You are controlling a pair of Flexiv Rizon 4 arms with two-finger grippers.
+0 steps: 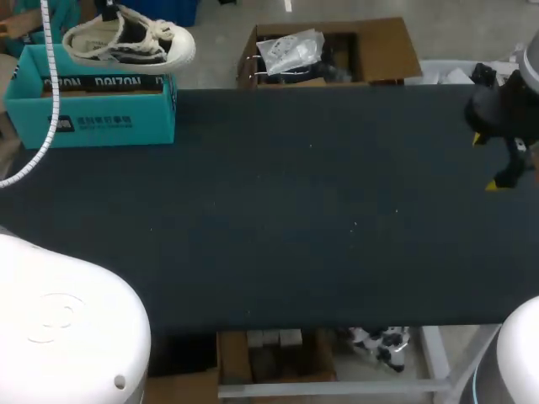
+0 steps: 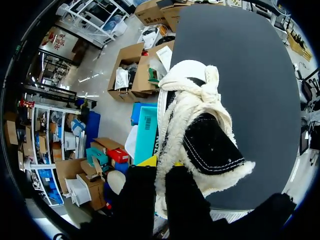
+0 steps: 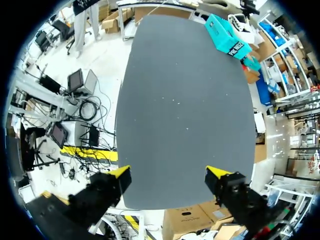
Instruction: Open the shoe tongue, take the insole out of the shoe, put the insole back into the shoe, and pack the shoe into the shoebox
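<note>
A cream and black shoe [image 1: 126, 42] hangs above the open teal shoebox [image 1: 93, 109] at the table's far left corner. In the left wrist view my left gripper [image 2: 161, 166] is shut on the shoe's [image 2: 200, 130] fleecy rim at the heel end, toe pointing away, with the shoebox [image 2: 147, 132] under and beside it. The insole is visible. My right gripper [image 1: 488, 162] stands open at the table's right edge, far from the shoe, with nothing between its fingers. In its own view the right gripper [image 3: 169, 172] faces along the table towards the shoebox [image 3: 227, 37].
The dark table [image 1: 295, 210] stretches bare between the shoebox and the right gripper. A white cable [image 1: 52, 93] from my left arm hangs across the shoebox's left end.
</note>
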